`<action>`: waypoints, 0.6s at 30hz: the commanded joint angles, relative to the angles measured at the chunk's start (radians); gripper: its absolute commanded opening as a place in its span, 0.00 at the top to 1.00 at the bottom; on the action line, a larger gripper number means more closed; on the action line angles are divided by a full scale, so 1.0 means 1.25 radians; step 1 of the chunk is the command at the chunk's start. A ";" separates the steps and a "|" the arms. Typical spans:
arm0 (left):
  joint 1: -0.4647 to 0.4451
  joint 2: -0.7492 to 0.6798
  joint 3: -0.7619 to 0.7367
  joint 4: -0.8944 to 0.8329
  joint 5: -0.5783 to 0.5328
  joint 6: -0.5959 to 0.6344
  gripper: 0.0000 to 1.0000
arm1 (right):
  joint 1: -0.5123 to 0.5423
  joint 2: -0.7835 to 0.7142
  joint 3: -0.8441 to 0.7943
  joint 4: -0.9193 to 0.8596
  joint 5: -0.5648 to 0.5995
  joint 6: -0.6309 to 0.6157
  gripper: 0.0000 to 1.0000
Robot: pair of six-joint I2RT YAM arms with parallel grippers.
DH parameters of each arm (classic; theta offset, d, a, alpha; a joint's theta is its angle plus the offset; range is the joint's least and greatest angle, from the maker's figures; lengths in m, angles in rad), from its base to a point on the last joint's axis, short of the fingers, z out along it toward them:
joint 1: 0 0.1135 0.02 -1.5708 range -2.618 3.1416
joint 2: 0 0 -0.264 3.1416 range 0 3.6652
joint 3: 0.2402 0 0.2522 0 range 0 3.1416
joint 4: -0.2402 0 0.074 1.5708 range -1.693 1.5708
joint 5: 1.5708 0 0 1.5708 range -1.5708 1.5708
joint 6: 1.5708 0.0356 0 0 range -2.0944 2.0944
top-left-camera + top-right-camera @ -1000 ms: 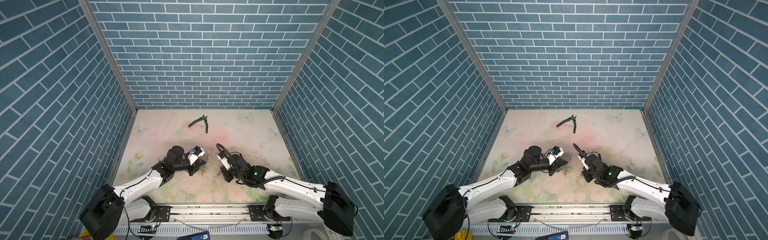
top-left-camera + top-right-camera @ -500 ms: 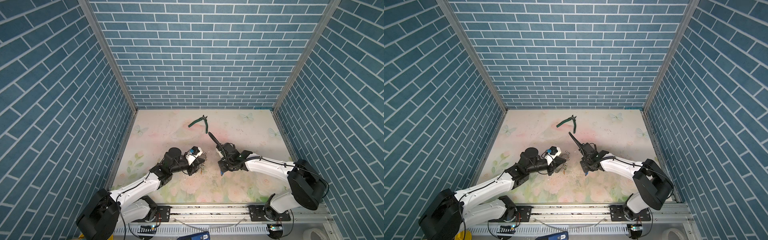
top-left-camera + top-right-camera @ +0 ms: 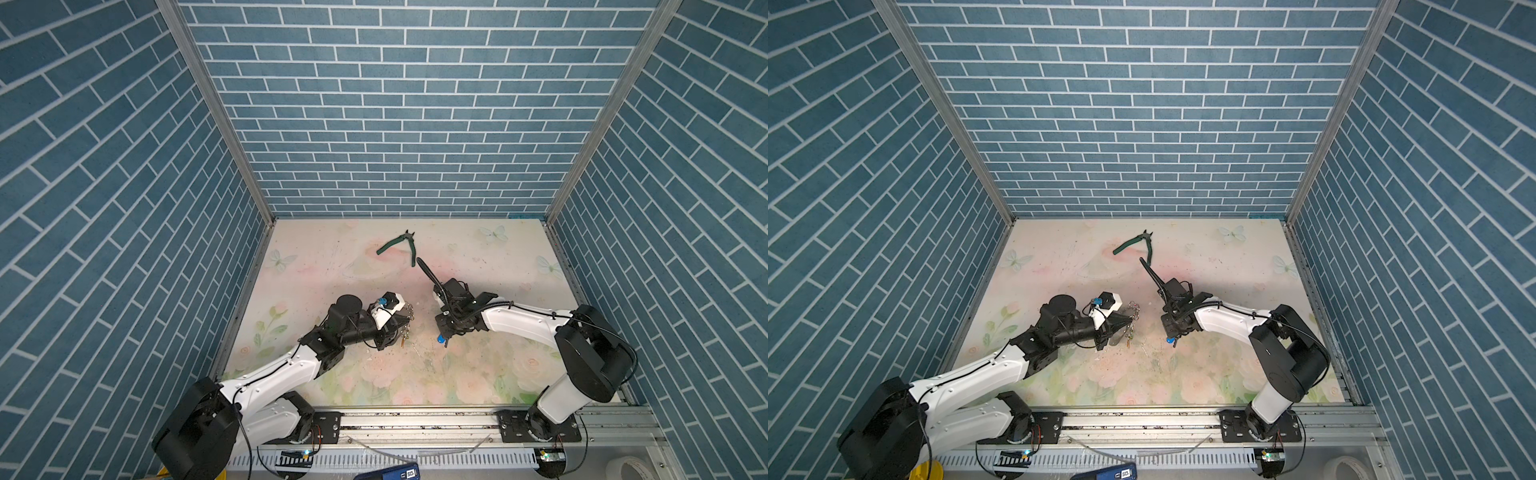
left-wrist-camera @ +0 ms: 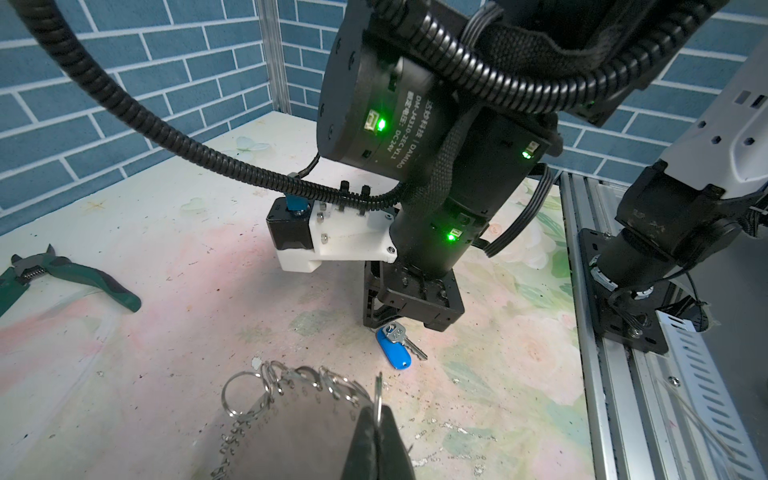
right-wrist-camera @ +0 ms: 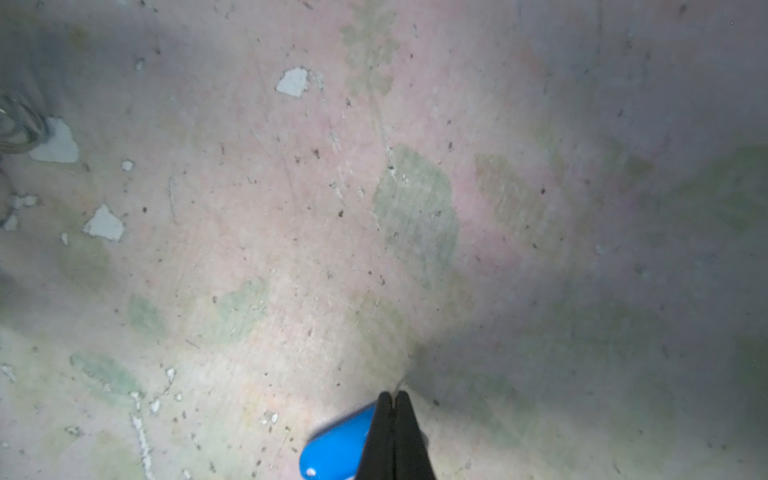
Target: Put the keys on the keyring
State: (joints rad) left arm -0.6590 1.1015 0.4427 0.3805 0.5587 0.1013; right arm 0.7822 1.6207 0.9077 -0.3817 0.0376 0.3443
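I've swung the right elbow up; right gripper (image 5: 392,405) is shut empty just over the blue-tagged silvery key (image 4: 395,348), left gripper (image 4: 376,413) clamps the grey oval keyring (image 4: 299,419): opening the right gripper to grasp the key next.

Bright even top views, right wrist view soft, shadowed, keys (image 5: 338,446) blurred

In the right wrist view the keys (image 5: 336,449) show only as a blurred blue tag, cut off at the view's edge and partly behind the right claw (image 5: 392,401). The metal key itself is hidden. The keyring (image 4: 291,419) runs out of the left wrist view, partly behind the left claw (image 4: 377,411). The pliers (image 4: 70,276) are cropped there too. In both top views the keys are a mere blue speck.
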 commanded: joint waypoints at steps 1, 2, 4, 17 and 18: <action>0.006 0.002 -0.012 0.031 -0.003 -0.003 1.00 | -0.002 0.010 0.027 -0.017 -0.003 0.024 1.00; 0.006 0.002 -0.012 0.031 -0.003 -0.004 1.00 | -0.002 0.009 0.026 -0.016 -0.005 0.024 0.97; 0.007 0.002 -0.011 0.031 -0.003 -0.004 1.00 | -0.002 0.006 0.022 -0.018 -0.003 0.025 0.91; 0.009 0.002 -0.014 0.033 -0.003 -0.009 1.00 | -0.002 -0.042 -0.014 0.000 -0.023 0.039 0.76; 0.009 0.004 -0.014 0.032 -0.003 -0.009 1.00 | -0.002 -0.047 -0.017 0.003 -0.024 0.045 0.76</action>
State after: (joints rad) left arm -0.6529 1.1019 0.4423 0.3874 0.5571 0.0998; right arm 0.7822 1.6005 0.9062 -0.3809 0.0231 0.3561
